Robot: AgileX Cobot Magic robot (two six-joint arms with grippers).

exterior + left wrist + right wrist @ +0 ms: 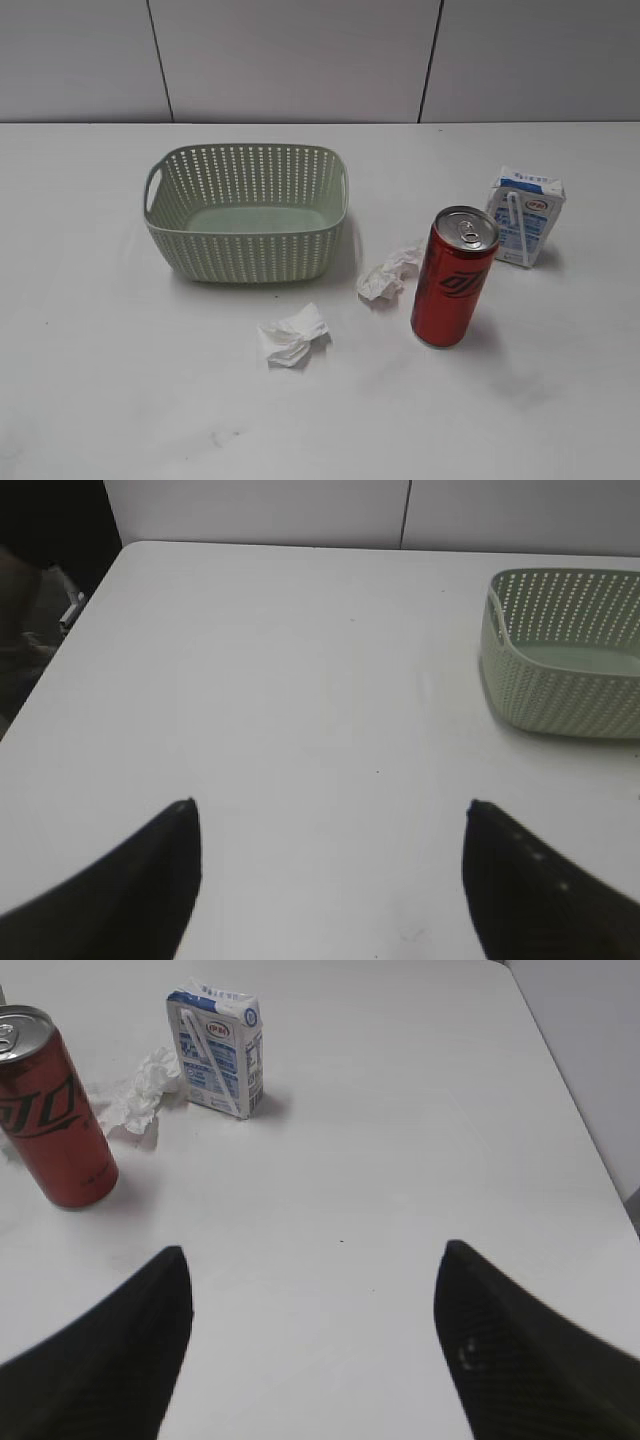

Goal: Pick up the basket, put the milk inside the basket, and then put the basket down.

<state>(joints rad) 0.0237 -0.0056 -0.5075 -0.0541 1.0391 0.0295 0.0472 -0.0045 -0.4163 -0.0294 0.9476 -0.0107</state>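
Nothing is lifted yet: the sage-green basket (247, 212) sits empty on the white table (100, 380), and the milk carton (526, 216) stands well to its right, just behind a red can (453, 277). Both the left gripper (330, 825) and right gripper (315, 1270) hover spread and empty over bare tabletop. The next move likely calls for the left gripper reaching the basket's rim; 2 crumpled tissues (293, 337) lie nearby.

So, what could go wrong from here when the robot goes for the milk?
1. The red can stands close beside the milk, so the open right end effector might knock the can over on its way in.
2. Crumpled tissue lies next to the carton and could get pinched with it.
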